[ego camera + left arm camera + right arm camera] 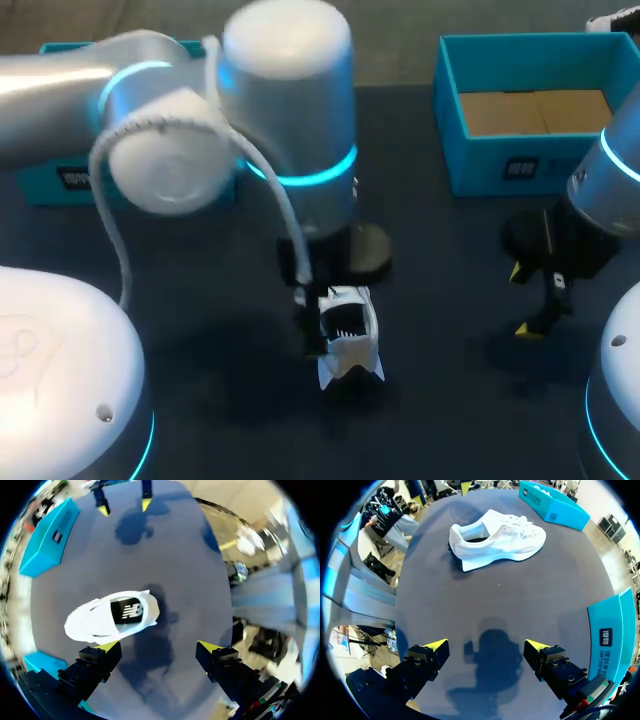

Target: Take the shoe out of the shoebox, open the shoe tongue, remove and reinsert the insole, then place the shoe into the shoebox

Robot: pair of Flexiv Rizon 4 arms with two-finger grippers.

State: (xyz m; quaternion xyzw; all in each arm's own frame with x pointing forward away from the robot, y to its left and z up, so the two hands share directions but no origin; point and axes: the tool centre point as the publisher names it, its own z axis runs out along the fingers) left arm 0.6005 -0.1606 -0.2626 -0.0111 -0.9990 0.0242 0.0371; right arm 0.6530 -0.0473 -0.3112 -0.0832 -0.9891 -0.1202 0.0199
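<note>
Dark blue table (200, 300) fills the head view. A white sneaker (350, 335) stands on its sole at the centre of the frame, outside the box. The open teal shoebox (530, 110) sits at the upper right with brown card on its floor. Another teal box stands at the upper left, partly behind the left arm (290, 120).

That arm hangs over the sneaker. In the left wrist view, the left hand (159, 647) is released and holds nothing. The sneaker (112, 615) lies just ahead of it, close to one fingertip, though contact cannot be told. The dark insole (127, 612) shows through the shoe's opening.

At the right of the head view's middle, the right hand (523, 300) hovers over bare table below the shoebox. In the right wrist view, the right hand (486, 647) is spread and empty. The sneaker (495, 540) lies well ahead of it, and the shoebox wall (615, 635) is just beside it.
</note>
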